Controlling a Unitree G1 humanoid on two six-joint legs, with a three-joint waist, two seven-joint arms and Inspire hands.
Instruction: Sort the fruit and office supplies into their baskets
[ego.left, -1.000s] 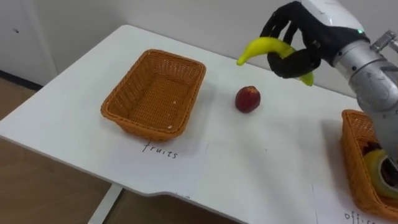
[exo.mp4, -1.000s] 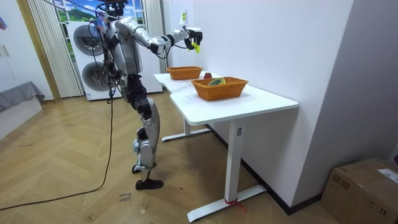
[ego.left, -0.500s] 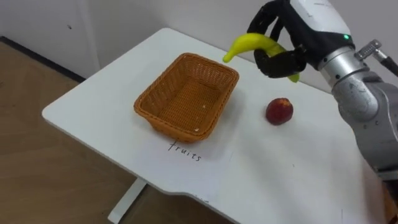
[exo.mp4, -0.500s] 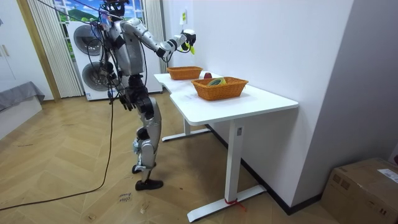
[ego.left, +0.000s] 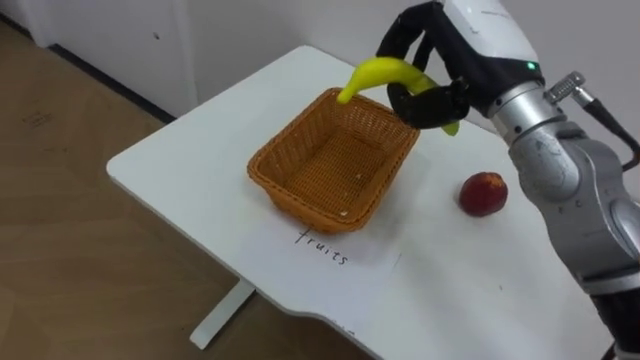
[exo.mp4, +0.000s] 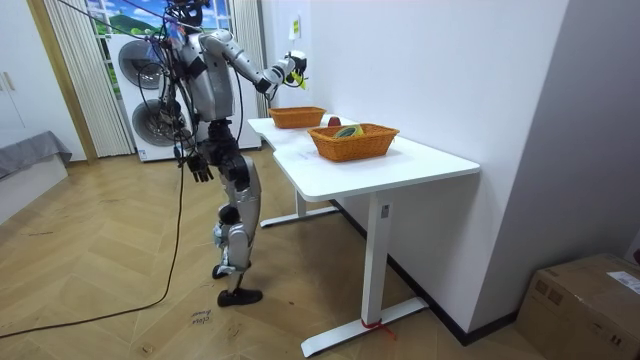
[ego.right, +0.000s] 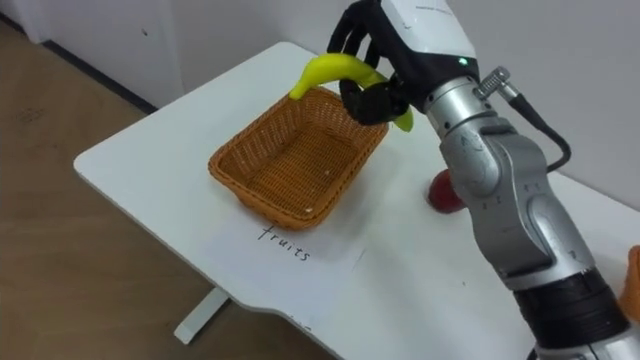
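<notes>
Right hand (ego.left: 455, 55) clenched round curved yellow banana (ego.left: 375, 72) mid-length, over orange wicker basket (ego.left: 300, 200). Likely light, soft, bruises easily: mid-body hold fine, gentle squeeze. Left hand (exo.mp4: 197, 168) at hip, open.

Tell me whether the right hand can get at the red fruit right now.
Probably not yet. The right hand is shut on the banana above the far rim of the basket; the red fruit lies unobstructed beside it, so the path looks free once the banana drops.
</notes>
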